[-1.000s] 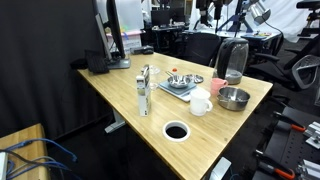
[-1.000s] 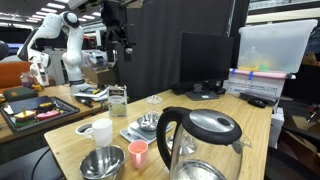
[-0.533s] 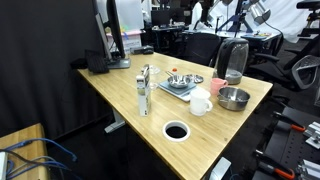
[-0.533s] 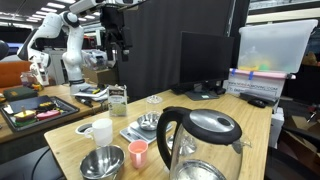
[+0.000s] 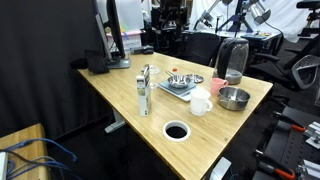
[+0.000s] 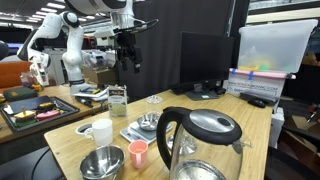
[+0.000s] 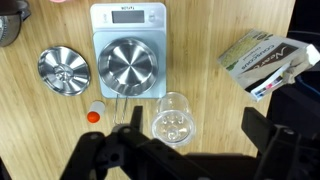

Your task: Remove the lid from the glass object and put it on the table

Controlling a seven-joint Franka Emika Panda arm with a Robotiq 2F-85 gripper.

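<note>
A clear glass jar (image 7: 173, 118) stands on the light wooden table (image 7: 210, 40); I cannot tell whether a lid sits on it. My gripper (image 7: 197, 126) hangs high above the table with its jaws wide open and empty. The jar shows between the dark fingers (image 7: 262, 130), nearer the left one. In an exterior view the gripper (image 6: 129, 62) is up in the air behind the table. A glass kettle (image 6: 200, 140) with a dark metal lid stands at the near corner and shows in both exterior views (image 5: 233, 60).
A scale (image 7: 127, 18) carries a steel bowl (image 7: 128, 63). A second steel dish (image 7: 64, 71), a small orange cap (image 7: 93, 115) and a carton (image 7: 262, 62) lie nearby. A white mug (image 6: 101, 131), steel bowl (image 6: 101, 163), pink cup (image 6: 138, 152), monitor (image 6: 210, 60) and table hole (image 5: 176, 131) are in view.
In the exterior view the gripper has moved to the right and a little lower above the table. Nothing on the table has moved.
</note>
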